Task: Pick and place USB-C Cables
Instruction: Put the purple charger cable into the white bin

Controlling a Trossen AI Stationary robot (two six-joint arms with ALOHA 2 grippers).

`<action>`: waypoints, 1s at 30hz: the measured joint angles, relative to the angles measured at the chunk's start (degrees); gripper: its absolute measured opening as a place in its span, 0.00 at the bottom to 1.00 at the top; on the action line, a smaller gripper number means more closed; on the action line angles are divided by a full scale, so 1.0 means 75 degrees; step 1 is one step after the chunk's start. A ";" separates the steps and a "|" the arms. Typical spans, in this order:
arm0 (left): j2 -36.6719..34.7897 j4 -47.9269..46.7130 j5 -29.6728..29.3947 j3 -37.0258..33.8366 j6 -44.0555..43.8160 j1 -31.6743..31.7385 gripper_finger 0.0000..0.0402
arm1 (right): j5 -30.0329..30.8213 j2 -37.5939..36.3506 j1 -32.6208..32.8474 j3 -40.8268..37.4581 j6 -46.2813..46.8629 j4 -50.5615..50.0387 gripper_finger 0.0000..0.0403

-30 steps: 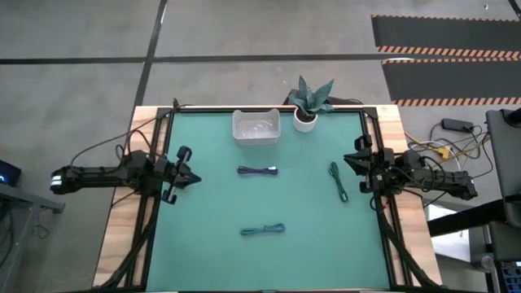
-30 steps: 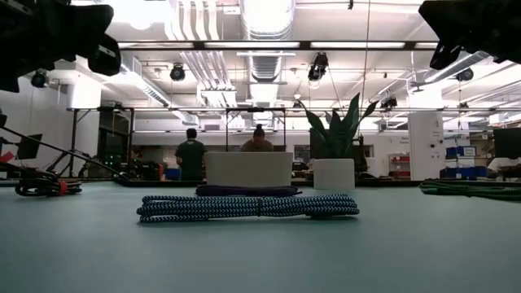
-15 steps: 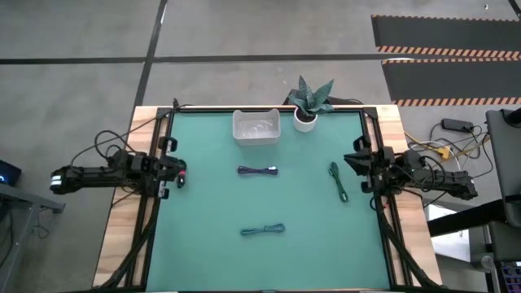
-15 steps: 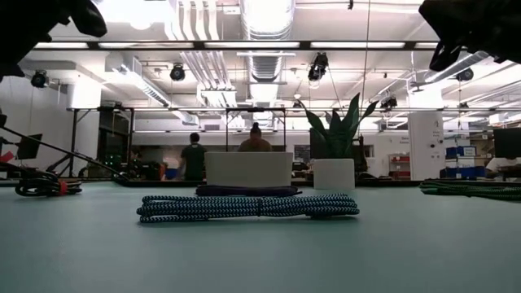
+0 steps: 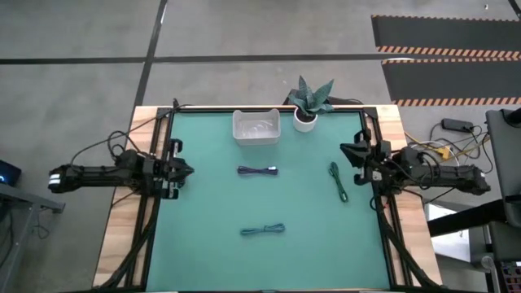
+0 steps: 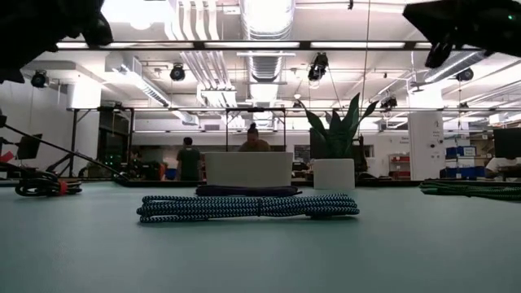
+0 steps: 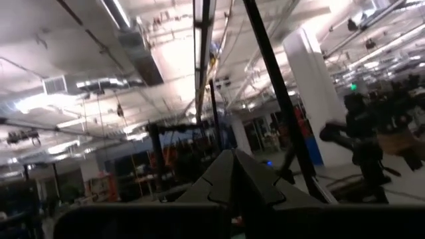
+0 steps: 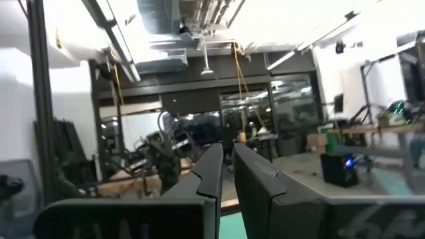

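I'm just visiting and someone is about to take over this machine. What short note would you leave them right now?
Left gripper: shut, empty, at the mat's left edge.
Right gripper: shut, empty, at the right edge, near the green cable.
Dark blue cable lies mid-mat below the clear bin; teal-blue cable lies nearer the front.
Done: nothing; no cable seems to be in the bin.
Left: all four cables, presumably into the bin.
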 joint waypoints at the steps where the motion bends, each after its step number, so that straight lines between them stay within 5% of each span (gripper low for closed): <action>1: 0.0051 -0.0029 -0.0001 0.0000 -0.0003 0.0000 0.00 | 0.0001 0.0300 0.0000 0.0170 -0.0125 0.0022 0.07; 9: 0.0183 -0.0190 -0.0265 0.0000 -0.0398 0.0000 0.00 | -0.0023 0.2432 0.0003 0.1826 -0.0727 -0.0143 0.07; 21: 0.0257 -0.1794 -0.1388 -0.0129 -0.0389 0.0005 0.00 | -0.0043 0.4889 0.0002 0.4705 -0.0862 -0.2525 0.07; 30: 0.0446 -0.1763 -0.1396 -0.0181 -0.0395 0.0003 0.00 | -0.0032 0.6532 -0.0003 0.6856 -0.0857 -0.4317 0.07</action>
